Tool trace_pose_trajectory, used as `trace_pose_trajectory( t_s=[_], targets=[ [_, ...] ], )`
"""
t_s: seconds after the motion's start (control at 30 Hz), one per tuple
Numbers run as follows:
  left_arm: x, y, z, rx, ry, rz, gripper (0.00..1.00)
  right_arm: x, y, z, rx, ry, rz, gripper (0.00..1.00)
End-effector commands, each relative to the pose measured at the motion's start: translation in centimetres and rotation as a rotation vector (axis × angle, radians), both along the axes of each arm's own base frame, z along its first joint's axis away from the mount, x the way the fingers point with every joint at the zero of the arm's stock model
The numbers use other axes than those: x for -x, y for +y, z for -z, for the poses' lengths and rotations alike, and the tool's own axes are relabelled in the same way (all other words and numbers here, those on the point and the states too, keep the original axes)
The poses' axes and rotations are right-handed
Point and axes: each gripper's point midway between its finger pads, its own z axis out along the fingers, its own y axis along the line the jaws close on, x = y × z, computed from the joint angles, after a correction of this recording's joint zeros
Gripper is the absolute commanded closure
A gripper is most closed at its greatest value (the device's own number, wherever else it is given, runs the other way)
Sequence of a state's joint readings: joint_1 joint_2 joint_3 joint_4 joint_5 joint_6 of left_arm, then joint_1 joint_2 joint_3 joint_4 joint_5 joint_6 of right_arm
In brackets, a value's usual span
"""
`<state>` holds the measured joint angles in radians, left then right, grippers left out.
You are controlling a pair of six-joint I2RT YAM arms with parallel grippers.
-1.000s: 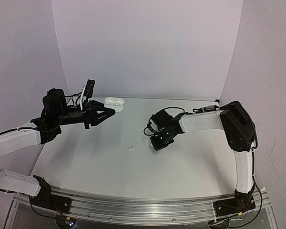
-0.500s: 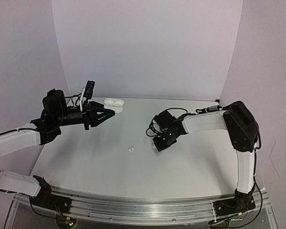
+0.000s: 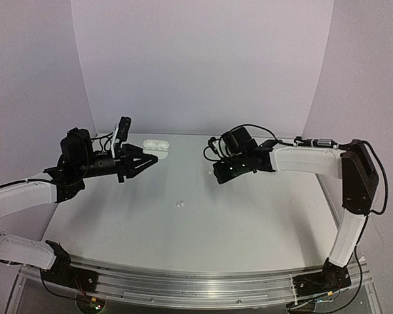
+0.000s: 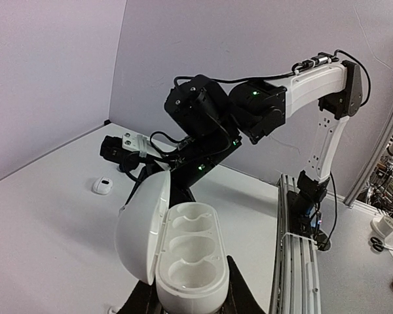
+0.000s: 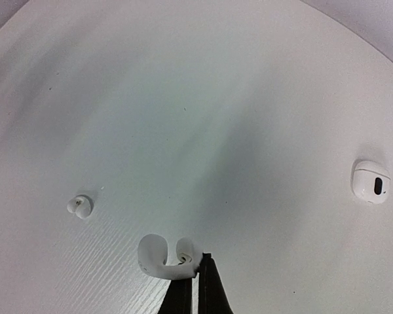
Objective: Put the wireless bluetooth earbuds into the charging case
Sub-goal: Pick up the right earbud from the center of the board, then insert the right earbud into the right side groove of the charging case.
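White table against lilac walls, both arms reaching over it.
Clamped between fingers of left gripper: open charging case, white, lid tilted left, three hollows showing. Pinched tight in right gripper, clear of the surface: white earbud. Lying loose on table: second earbud, white; small closed case well apart from it.

A white table stands before lilac walls (an aluminium rail along its near edge).
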<state>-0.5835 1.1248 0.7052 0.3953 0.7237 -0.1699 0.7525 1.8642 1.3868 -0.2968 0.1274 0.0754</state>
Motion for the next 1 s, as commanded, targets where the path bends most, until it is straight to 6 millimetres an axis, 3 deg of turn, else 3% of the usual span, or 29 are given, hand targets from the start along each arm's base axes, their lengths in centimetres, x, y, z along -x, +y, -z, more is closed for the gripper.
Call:
trace_pose_trajectory(
  t_s=[0.0,0.2,0.43,0.63,0.77,0.97],
  targets=[
    [-0.7,0.6,-1.2,0.029,-0.095,-0.067,1.00,-1.1,1.0,-6.4,-0.103,-0.112,0.001,1.00],
    [-2.7,0.6,0.7,-0.004,-0.127,-0.163,1.00,-0.5,2.5,-12.5,-0.215,-0.183,-0.014,1.00],
    [-4.0,-0.3,1.3,-0.005,-0.306,-0.204,1.00,2.2,4.8,-17.9,-0.337,-0.221,-0.038,1.00],
    [-4.9,-0.9,0.9,-0.012,-0.474,-0.230,1.00,5.3,6.3,-19.8,-0.385,-0.223,-0.052,1.00],
    [-4.5,-1.5,0.8,-0.024,-0.539,-0.211,1.00,7.1,7.9,-20.3,-0.402,-0.218,-0.074,1.00],
    [-4.2,-2.1,1.1,-0.050,-0.549,-0.189,1.00,8.1,10.0,-21.0,-0.409,-0.230,-0.100,1.00]
  ],
)
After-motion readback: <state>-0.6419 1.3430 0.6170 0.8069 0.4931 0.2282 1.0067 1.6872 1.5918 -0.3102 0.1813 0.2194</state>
